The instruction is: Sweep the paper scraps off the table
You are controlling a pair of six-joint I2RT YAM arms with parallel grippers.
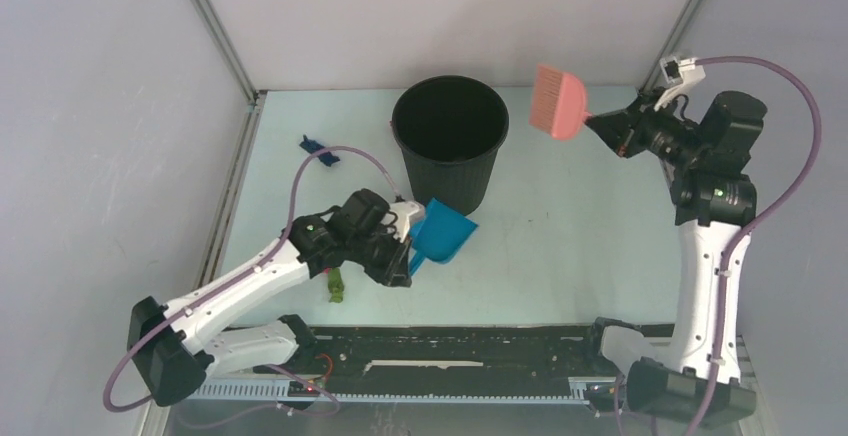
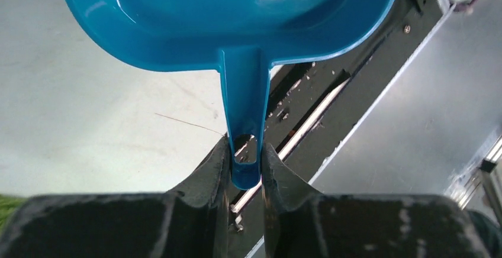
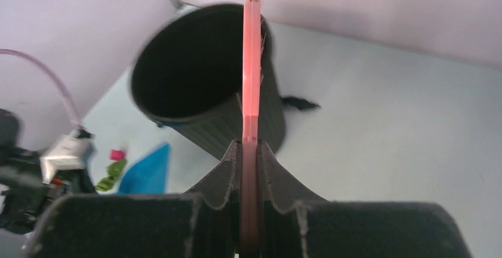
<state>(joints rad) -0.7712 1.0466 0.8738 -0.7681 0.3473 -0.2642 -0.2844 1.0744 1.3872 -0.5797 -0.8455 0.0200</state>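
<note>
Pale mint-green flat table (image 1: 560,246) with aluminium frame edges, spread across the top view.

At 12 o'clock from its middle, a tall black ribbed plastic bin (image 1: 450,178), upright, mouth open.

At 7 o'clock from the bin, the left gripper (image 1: 411,258), closed to a narrow gap on the handle of a blue plastic dustpan (image 1: 446,234). In the left wrist view, fingers (image 2: 216,172) pressed on either side of the handle's looped end. Pan tilted, its wide mouth just beside the bin's base.

At 3 o'clock from the bin, the right gripper (image 1: 598,126), clamped tight on the handle of a pink plastic hand brush (image 1: 558,103). Brush held in the air, bristles pointing to 10 o'clock, near the bin's rim. Seen edge-on in the right wrist view (image 3: 252,51), in front of the bin's mouth.

Of the paper scraps (image 1: 318,149), a dark blue crumpled one at 10 o'clock from the bin, near the left frame edge. A green scrap (image 1: 337,284) on the table at 9 o'clock from the left gripper, just beside that arm. In the right wrist view, a magenta scrap (image 3: 117,154) just beside the green one, and a black scrap (image 3: 299,103) on the table just behind the bin.
</note>
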